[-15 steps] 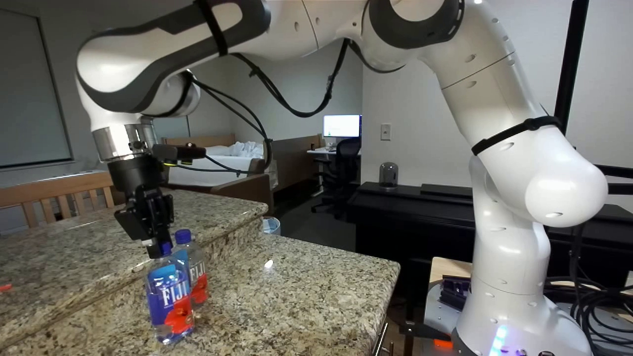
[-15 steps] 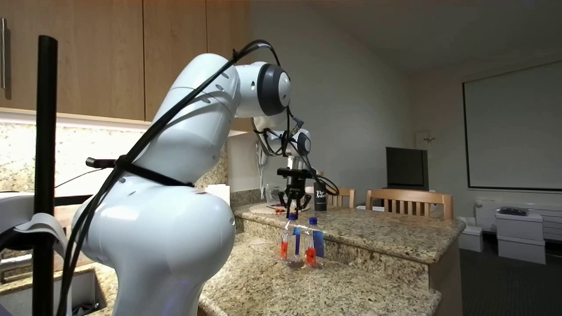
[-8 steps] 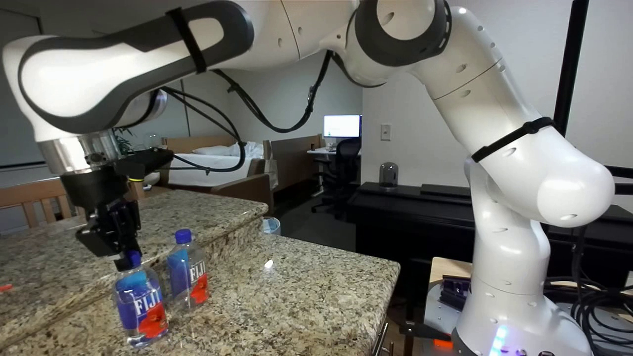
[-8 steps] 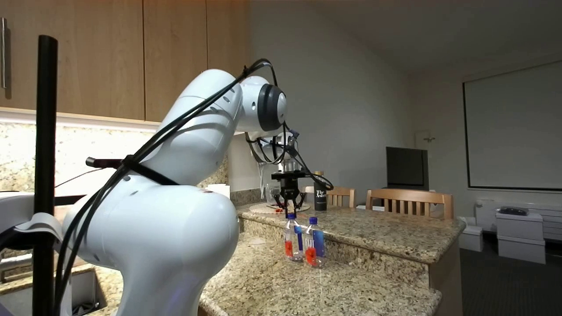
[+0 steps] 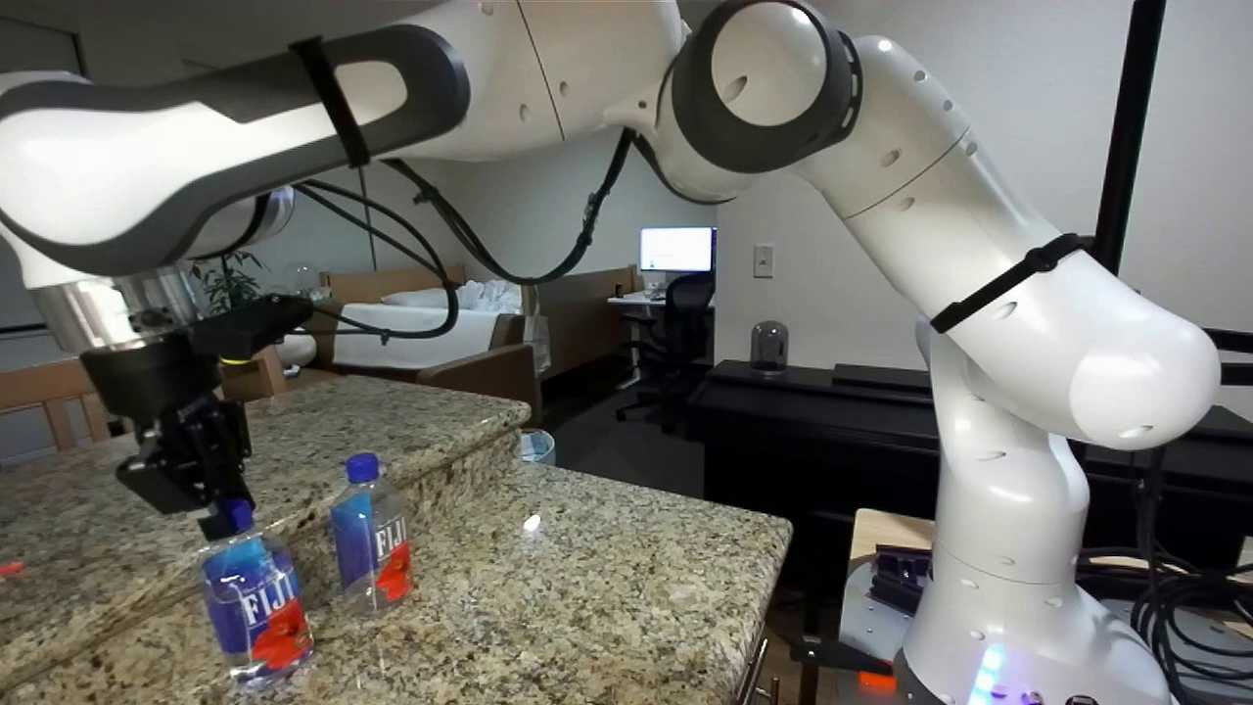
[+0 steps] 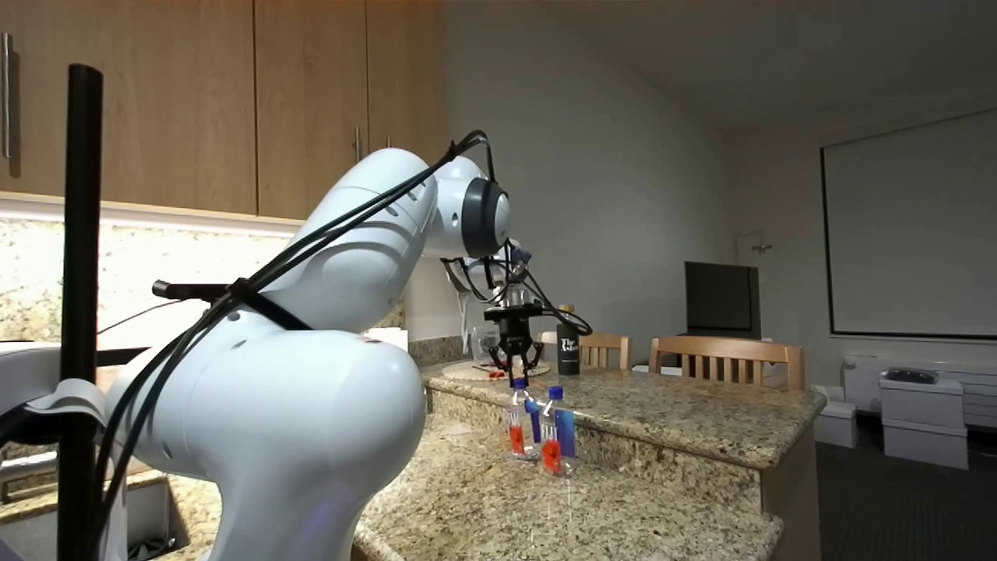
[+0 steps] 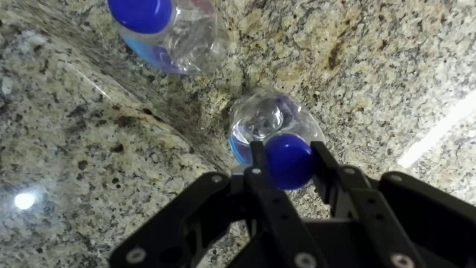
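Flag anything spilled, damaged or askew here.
Nothing stands out: the bottle gripped by the end effector and the other bottle look capped and roughly upright; bright patches on the counter look like glare.

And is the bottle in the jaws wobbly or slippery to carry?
The bottle might swing, since the jaws pinch only its blue cap at the top. It looks like shiny, clear plastic, so it's probably slippery and maybe a little squeezable.
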`<state>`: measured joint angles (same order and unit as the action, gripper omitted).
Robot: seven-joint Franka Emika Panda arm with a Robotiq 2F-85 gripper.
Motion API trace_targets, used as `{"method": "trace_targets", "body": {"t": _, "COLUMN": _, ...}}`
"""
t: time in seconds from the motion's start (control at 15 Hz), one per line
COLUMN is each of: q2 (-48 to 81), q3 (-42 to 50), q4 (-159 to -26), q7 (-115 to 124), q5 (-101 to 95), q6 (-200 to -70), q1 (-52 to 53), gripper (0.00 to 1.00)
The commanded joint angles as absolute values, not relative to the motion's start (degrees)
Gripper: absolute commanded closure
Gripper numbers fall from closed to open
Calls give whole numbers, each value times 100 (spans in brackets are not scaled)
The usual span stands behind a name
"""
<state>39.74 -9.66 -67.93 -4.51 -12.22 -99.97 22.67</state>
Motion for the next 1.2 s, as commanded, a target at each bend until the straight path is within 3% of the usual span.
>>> {"method": "trace_targets", "body": {"t": 0.0, "q2": 4082, "q3": -1032, "q4": -6513, "q7": -959, "q5": -1111, "q6": -9609, "q1": 2116, "gripper": 92}}
{"method": "trace_targets", "body": {"t": 0.8, "q2": 4530, "q3": -1137, "q4": -5727, "q7": -2264, "q5": -772, "q6": -7968, "q1": 1889, "gripper": 92}}
{"method": "trace_targets", "body": {"t": 1.13, "q2": 4687, "q3": -1111, "q4": -5425, "q7": -2169, "q5": -852, "q6": -7912, "q1": 1964, "gripper": 92}}
